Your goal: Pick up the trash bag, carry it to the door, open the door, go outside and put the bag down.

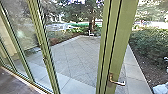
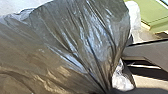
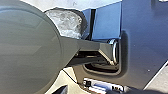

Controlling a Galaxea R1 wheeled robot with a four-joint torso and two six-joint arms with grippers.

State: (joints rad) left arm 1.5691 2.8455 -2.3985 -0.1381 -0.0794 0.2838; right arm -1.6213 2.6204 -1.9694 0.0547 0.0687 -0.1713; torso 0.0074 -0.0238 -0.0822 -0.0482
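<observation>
In the left wrist view the dark, shiny trash bag [image 2: 82, 42] spreads large, its folds drawn together toward a narrow point; how my left gripper holds it cannot be made out. The head view has a green-framed glass door [image 1: 120, 40] standing ahead, with a metal lever handle [image 1: 117, 80] low on its wide post. Whether my right gripper's fingers are apart cannot be told.
Outside, beyond the glass, lies a paved yard [image 1: 72, 57]. Bushes [image 1: 150, 42] border it on the right, and a small white chair-like object [image 1: 91, 33] stands far back. More green frames [image 1: 45, 50] rise on the left.
</observation>
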